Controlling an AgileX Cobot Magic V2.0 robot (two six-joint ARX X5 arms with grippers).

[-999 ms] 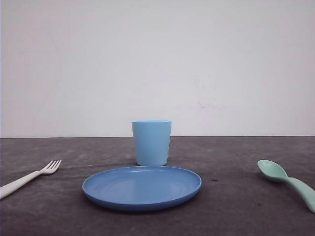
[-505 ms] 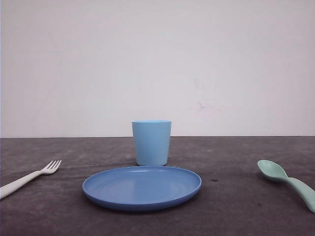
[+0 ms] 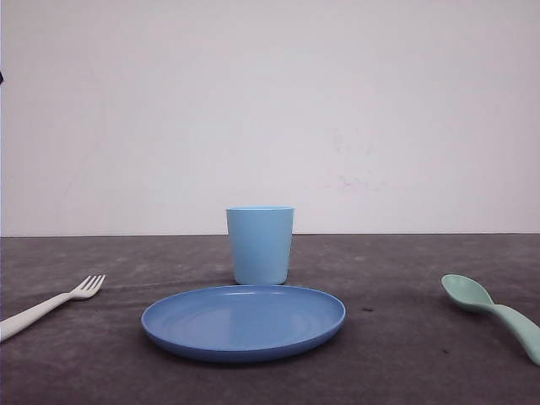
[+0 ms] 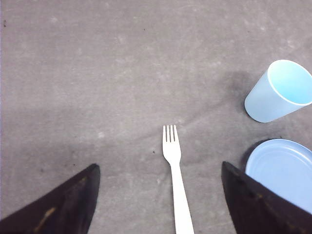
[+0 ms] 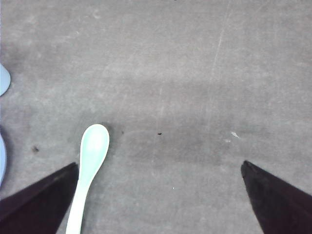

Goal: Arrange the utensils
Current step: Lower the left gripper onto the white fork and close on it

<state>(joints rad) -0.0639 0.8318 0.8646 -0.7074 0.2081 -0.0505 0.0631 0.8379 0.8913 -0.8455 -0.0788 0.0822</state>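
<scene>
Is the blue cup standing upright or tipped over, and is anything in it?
Upright: the cup stands on its base behind the plate, rim level. The left wrist view shows part of its inside, bare; the bottom is hidden.

We see a dark grey worktop (image 3: pixel 405 354) with a matte, faintly mottled and scuffed surface, running back to a straight edge. Behind it stands a plain off-white wall (image 3: pixel 270 110), evenly lit, with a few faint marks right of centre.
</scene>
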